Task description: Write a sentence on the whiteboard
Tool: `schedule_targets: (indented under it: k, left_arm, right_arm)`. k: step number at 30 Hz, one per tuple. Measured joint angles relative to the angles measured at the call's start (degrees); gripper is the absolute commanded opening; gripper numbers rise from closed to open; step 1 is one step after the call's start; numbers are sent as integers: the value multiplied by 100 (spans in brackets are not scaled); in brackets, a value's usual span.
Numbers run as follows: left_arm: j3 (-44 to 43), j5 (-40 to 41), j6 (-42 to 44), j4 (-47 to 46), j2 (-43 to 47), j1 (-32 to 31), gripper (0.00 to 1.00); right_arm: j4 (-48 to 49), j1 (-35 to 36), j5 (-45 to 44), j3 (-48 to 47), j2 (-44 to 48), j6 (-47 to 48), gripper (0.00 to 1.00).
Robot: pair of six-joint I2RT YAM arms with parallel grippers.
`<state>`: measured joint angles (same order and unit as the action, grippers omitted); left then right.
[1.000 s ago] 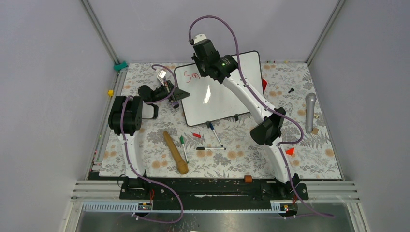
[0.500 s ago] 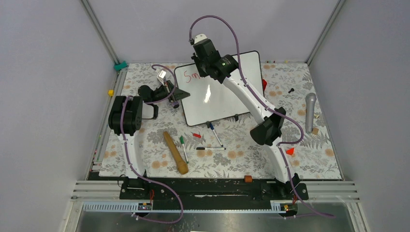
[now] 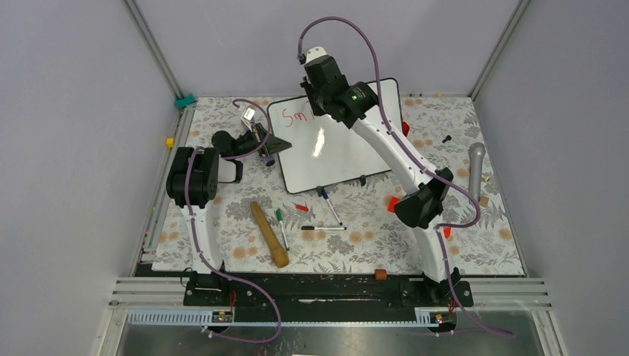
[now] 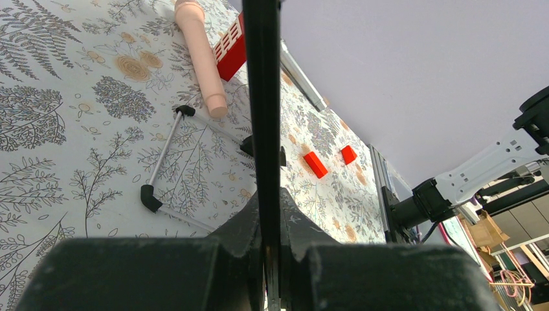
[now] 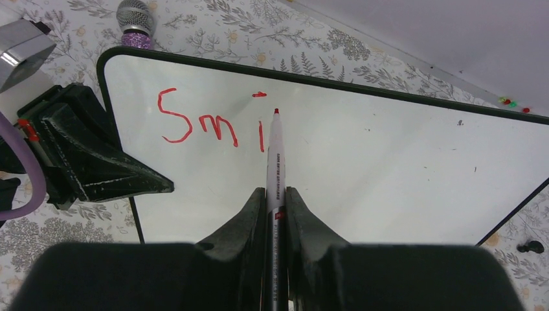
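On whiteboard (image 5: 388, 168) — sentence (image 5: 210, 126) "Smi" ahead of right jaws | marker (image 5: 275, 155) clamped

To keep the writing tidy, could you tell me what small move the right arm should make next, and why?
Probably set the tip down and begin the next letter right of the i. The right gripper is shut on the red-tipped white marker, whose tip sits beside the red handwritten letters "Smi" on the black-framed glossy white whiteboard.

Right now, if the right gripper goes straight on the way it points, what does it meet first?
The marker shut in the right gripper leads, so its tip would meet the whiteboard first, just right of the red "Smi". Whether the tip touches the board, I cannot tell.
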<state>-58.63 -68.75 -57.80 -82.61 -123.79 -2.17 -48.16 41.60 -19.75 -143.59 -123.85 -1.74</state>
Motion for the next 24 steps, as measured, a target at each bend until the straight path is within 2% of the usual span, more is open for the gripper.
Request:
schedule_targets:
  k: [11,24]
  left_arm:
    - [0,0,0,0,0,0,0]
    - [0,0,0,0,0,0,0]
  right_arm:
    - [-20,-127,-57,195,2,-2,0]
    - [-24,-181,-17,-262,-455,-4,0]
